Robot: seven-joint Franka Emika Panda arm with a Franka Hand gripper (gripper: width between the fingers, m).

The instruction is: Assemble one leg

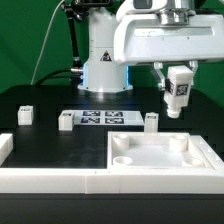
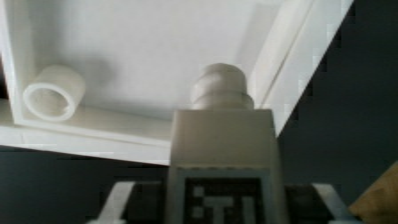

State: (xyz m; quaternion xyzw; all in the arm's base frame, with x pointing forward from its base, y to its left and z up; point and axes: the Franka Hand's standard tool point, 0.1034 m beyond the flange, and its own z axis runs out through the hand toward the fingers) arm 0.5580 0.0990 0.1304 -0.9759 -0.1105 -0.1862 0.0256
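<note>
My gripper (image 1: 178, 80) is shut on a leg (image 1: 178, 94), a small white block with a black-and-white tag, and holds it upright in the air above the far right part of the white square plate (image 1: 150, 150). In the wrist view the held leg (image 2: 222, 150) sits between my fingers (image 2: 118, 198), with its rounded peg end pointing down beside the plate's raised edge. A round corner socket (image 2: 54, 95) of the plate (image 2: 151, 40) lies off to one side of the leg.
Three more legs stand on the black table: one at the exterior view's left (image 1: 25, 115), one by the marker board (image 1: 66, 122), one at the plate's far edge (image 1: 151, 121). The marker board (image 1: 100, 119) lies mid-table. White border rails (image 1: 60, 180) run along the front and left.
</note>
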